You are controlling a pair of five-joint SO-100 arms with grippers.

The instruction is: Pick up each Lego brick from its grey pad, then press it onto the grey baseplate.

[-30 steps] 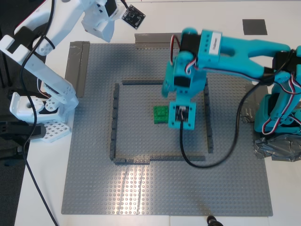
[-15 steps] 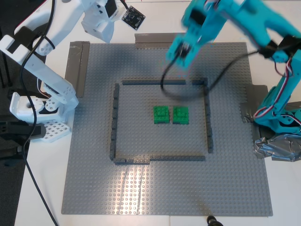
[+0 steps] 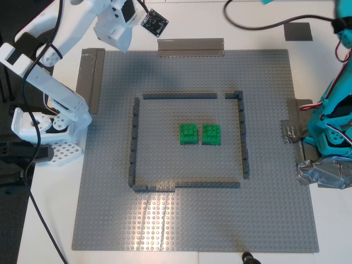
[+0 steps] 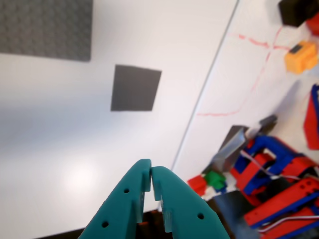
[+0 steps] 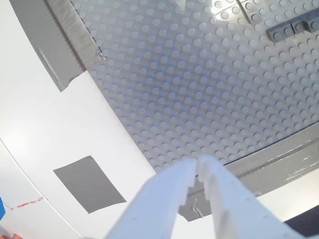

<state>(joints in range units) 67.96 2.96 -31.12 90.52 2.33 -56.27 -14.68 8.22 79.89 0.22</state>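
Note:
Two green Lego bricks (image 3: 188,133) (image 3: 211,134) sit side by side on the grey baseplate (image 3: 192,220), inside the frame of dark grey bricks (image 3: 133,143). My first gripper (image 4: 151,174), teal, is shut and empty, high above the white table near a bare grey pad (image 4: 135,87); that pad shows at the exterior view's top right (image 3: 297,31). The gripper itself is out of the exterior view. My second gripper (image 5: 196,164), white, is shut and empty above the baseplate's edge (image 5: 199,89), near another bare grey pad (image 5: 89,184).
Grey tape strips lie along the baseplate's far edge (image 3: 191,46) and at the exterior view's left (image 3: 89,77). The teal arm's base (image 3: 330,132) and crumpled tape (image 3: 324,173) stand at the exterior view's right. Red and blue parts (image 4: 279,169) clutter the table beyond.
The teal arm rose from the baseplate's middle and swung up out of the exterior view's top, leaving a second green brick beside the first. The white arm has not moved.

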